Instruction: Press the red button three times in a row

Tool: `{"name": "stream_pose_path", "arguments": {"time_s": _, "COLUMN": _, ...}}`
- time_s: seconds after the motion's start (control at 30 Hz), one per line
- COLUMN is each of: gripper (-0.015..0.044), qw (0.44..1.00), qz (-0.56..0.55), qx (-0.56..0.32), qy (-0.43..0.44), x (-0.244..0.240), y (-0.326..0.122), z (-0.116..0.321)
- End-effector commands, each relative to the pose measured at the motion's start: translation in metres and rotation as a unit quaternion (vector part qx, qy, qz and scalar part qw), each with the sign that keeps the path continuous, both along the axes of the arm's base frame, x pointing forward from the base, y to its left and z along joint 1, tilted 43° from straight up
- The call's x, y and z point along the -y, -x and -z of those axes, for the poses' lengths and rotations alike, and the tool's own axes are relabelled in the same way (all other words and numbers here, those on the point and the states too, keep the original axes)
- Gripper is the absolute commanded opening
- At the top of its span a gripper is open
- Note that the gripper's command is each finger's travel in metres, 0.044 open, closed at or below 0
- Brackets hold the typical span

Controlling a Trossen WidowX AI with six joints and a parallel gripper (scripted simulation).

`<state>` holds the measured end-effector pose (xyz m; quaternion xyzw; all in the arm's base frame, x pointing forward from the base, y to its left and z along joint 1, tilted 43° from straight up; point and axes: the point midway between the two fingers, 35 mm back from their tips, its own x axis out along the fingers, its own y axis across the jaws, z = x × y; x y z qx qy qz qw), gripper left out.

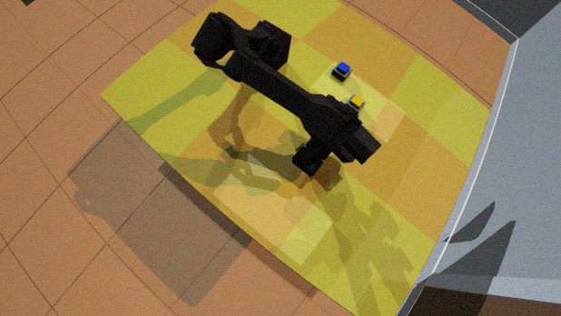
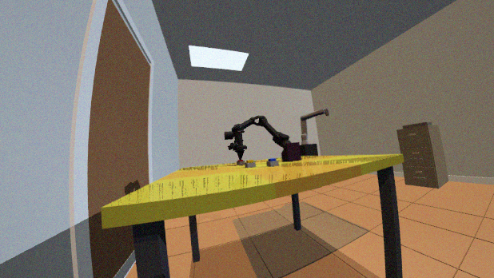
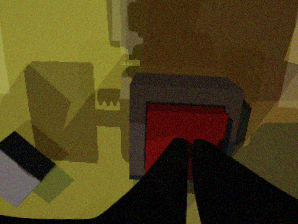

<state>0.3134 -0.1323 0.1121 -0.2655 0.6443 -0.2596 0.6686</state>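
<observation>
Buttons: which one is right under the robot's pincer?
The red button. The shut pincer points straight down at it, while the yellow button and the blue button sit off to the side.

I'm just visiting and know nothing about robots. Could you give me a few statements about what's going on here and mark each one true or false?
1. The gripper has its fingers closed together, with nothing between them. True.
2. The fingertips point at the blue button. False: in the wrist view they sit over the red button.
3. The buttons stand on a yellow table. True.
4. The yellow button is farther from the arm's wrist than the blue one. False: seen from above, the yellow one is right beside the wrist and the blue one stands apart.
5. The gripper carries a block. False: it holds nothing.
</observation>
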Motion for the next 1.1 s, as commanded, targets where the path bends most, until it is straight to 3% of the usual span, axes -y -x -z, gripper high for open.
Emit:
{"name": "stream_pose_path", "arguments": {"time_s": 0.0, "gripper": 0.002, "qw": 1.0, "qz": 0.0, "qx": 0.0, "qy": -0.002, "x": -0.014, "y": 0.0, "z": -0.014}}
{"name": "stream_pose_path", "arguments": {"time_s": 1.07, "gripper": 0.002, "qw": 1.0, "qz": -0.001, "qx": -0.001, "qy": -0.003, "x": 0.001, "y": 0.0, "z": 0.002}}
